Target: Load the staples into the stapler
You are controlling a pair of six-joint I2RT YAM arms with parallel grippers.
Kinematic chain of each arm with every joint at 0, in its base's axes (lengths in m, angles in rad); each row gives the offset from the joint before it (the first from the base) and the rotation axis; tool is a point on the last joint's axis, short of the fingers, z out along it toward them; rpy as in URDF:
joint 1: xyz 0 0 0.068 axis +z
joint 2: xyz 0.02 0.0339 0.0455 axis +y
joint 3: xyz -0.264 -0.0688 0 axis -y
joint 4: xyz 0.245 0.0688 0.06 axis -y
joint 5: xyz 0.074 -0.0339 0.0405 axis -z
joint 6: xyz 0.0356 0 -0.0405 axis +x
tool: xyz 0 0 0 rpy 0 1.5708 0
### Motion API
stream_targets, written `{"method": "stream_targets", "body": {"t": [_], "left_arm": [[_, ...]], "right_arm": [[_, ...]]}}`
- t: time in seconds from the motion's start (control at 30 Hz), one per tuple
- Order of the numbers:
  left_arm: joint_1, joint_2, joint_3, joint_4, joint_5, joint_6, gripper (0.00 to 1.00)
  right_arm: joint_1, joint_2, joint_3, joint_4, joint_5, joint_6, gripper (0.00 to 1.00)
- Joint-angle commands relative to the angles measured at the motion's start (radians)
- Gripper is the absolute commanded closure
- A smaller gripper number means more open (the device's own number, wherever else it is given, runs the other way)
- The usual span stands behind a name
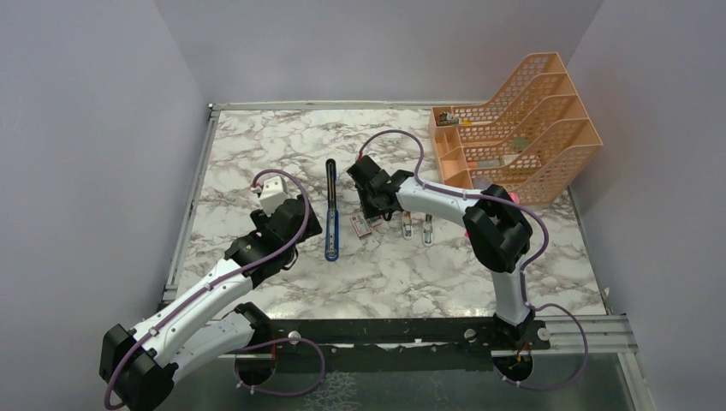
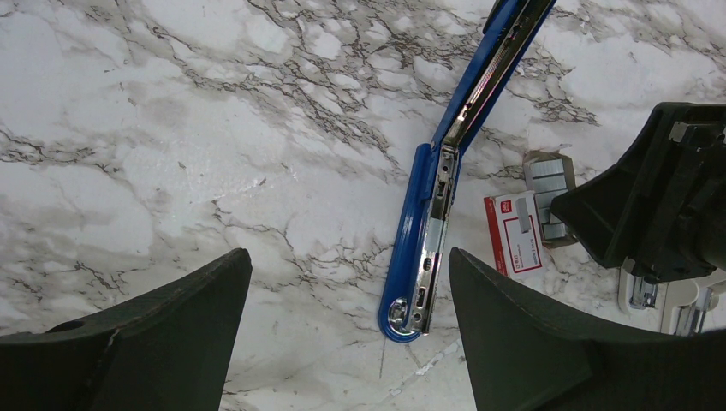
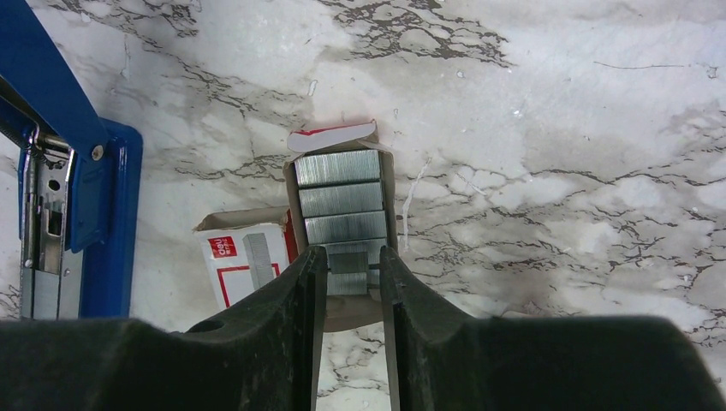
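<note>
The blue stapler [image 1: 331,224] lies opened flat on the marble, blue arm pointing away, silvery channel up; it also shows in the left wrist view [image 2: 428,231] and the right wrist view [image 3: 77,180]. Just right of it lie the pink-and-white staples box [image 1: 360,225] [image 2: 514,233] [image 3: 244,257] and the grey tray of staple strips [image 3: 338,184] [image 2: 548,175]. My right gripper [image 1: 370,208] [image 3: 349,265] is down in the tray, jaws narrowed around a short staple strip. My left gripper [image 1: 300,224] [image 2: 347,265] is wide open and empty, above the marble just left of the stapler's near end.
An orange tiered file rack [image 1: 522,128] with small items stands at the back right. Two small white objects [image 1: 417,228] lie right of the staples box. Metal rails run along the table's left and near edges.
</note>
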Motion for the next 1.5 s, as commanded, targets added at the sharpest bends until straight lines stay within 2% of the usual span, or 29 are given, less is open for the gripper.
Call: {"method": "stream_targets", "body": {"t": [0.0,0.4,0.63,0.77,0.9,1.3,1.47], "left_arm": [[0.004,-0.005,-0.008,0.018,-0.011,0.007,0.14],[0.004,0.000,-0.008,0.018,-0.013,0.006,0.14],[0.004,0.000,-0.008,0.018,-0.011,0.006,0.14],[0.004,-0.002,-0.009,0.018,-0.011,0.007,0.14],[0.004,-0.006,-0.008,0.018,-0.011,0.006,0.14],[0.004,0.002,-0.002,0.018,-0.010,0.007,0.14],[0.004,0.006,0.005,0.019,-0.009,0.007,0.14]], "right_arm": [[-0.002,0.018,0.026,-0.005,0.022,0.013,0.66],[-0.001,0.041,0.031,-0.005,-0.014,-0.008,0.65],[-0.001,0.059,0.039,-0.012,-0.031,-0.013,0.67],[-0.002,0.055,0.034,-0.012,-0.035,-0.008,0.73],[-0.001,0.032,0.034,-0.011,-0.026,-0.005,0.77],[-0.001,-0.068,0.042,-0.020,-0.017,-0.012,0.76],[-0.001,-0.123,-0.007,-0.050,-0.040,-0.030,0.75]]}}
